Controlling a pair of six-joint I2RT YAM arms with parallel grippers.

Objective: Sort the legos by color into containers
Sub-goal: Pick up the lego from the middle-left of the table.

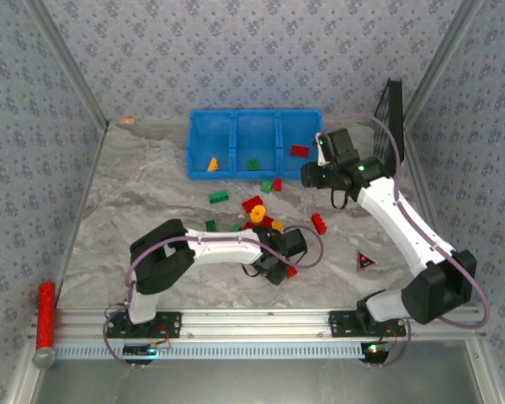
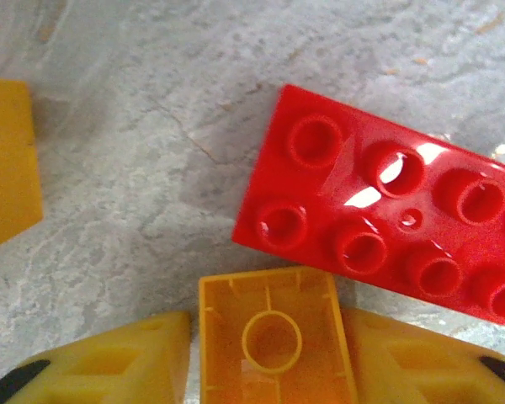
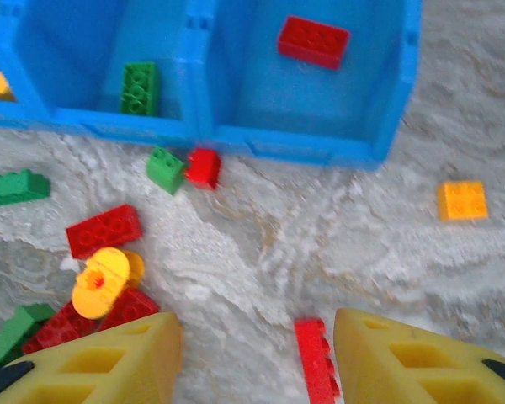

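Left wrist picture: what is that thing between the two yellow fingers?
An orange-yellow lego brick, hollow side up, sits between the left gripper's fingers, not yet gripped, in the left wrist view. A red brick lies just past it.

Your widest free room is the bare tabletop on the left, well apart from everything. The blue bin closes off the far edge, and the black grid panel stands against the right wall behind the right arm. The heap of legos crowds the left claw. An eight-stud red brick lies just ahead of that claw, with bare surface to its left. Between the parted fingers of the right claw a narrow red brick lies untouched, and the tabletop beyond it is bare up to the bin wall.
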